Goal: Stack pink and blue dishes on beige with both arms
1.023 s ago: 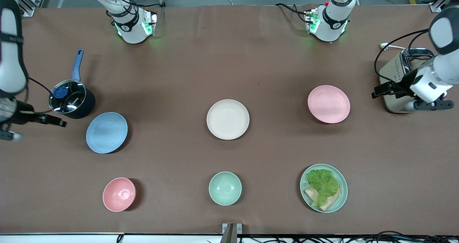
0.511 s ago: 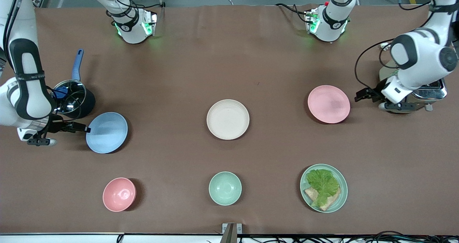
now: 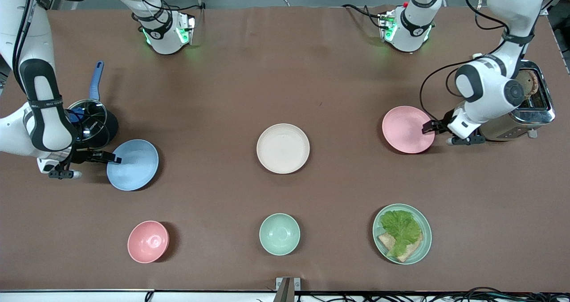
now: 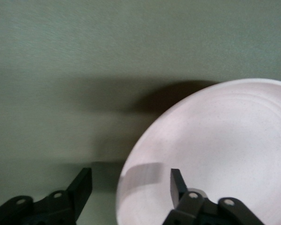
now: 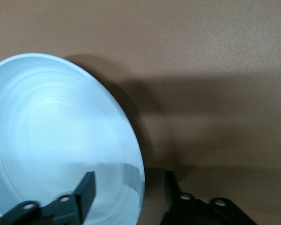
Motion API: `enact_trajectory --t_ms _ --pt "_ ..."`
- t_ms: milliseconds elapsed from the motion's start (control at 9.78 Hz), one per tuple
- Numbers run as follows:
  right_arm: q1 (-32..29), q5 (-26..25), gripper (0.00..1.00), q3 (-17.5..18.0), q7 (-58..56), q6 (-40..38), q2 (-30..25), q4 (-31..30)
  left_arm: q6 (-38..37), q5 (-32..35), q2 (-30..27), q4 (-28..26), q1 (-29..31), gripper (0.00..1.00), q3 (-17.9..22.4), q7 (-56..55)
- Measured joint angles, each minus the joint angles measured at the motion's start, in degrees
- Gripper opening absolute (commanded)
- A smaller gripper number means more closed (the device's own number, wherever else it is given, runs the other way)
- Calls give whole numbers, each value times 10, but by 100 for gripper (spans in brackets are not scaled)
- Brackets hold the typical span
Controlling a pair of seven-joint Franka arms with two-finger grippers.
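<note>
Both our grippers, left gripper (image 3: 429, 127) and right gripper (image 3: 113, 158), straddle pink plate (image 3: 407, 129) and blue plate (image 3: 132, 164) rims with fingers spread, so a shallow bite could slip or tip them before the beige plate (image 3: 282, 148) mid-table

Even overhead light falls on the brown table (image 3: 285, 79) in the front view, bright without harsh glare; each outer dish throws a short, soft shadow toward the table's middle. Green indicator lights glow at both arm bases. The toaster (image 3: 530, 110) shows small chrome highlights. In the left wrist view the table takes on a greenish-grey cast and the pink plate (image 4: 225, 154) looks washed out, a broad dark shadow spreading beside its rim; the left claw (image 4: 131, 185) is soft and out of focus. The right wrist view is warmer, the blue plate (image 5: 51, 140) carrying a pale sheen, the right claw (image 5: 129, 190) blurred over a heavy shadow.
</note>
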Motion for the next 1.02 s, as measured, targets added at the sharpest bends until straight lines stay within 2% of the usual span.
enact_trajectory --t_ms 102,205,307,511,716,920,1023 --pt "0 1 44 0 0 0 0 -2 2 -8 5 2 -1 3 -6 0" --pt "0 3 26 0 0 -2 2 -3 2 -9 5 4 -1 0 -11 1" --pt "-1 10 4 -1 0 -8 2 -2 2 -9 4 6 0 0 -11 7" --pt "-1 26 1 -2 0 -18 2 -1 -9 -11 -6 10 3 0 -11 27" --pt "0 31 1 -11 0 -52 0 25 -81 -12 -25 38 4 0 -9 34" --pt "1 7 1 -31 8 -127 -1 73 -130 -12 -59 69 3 0 -16 32" --pt "2 -24 1 -35 36 -162 -5 100 -136 -15 -81 74 3 0 -36 20"
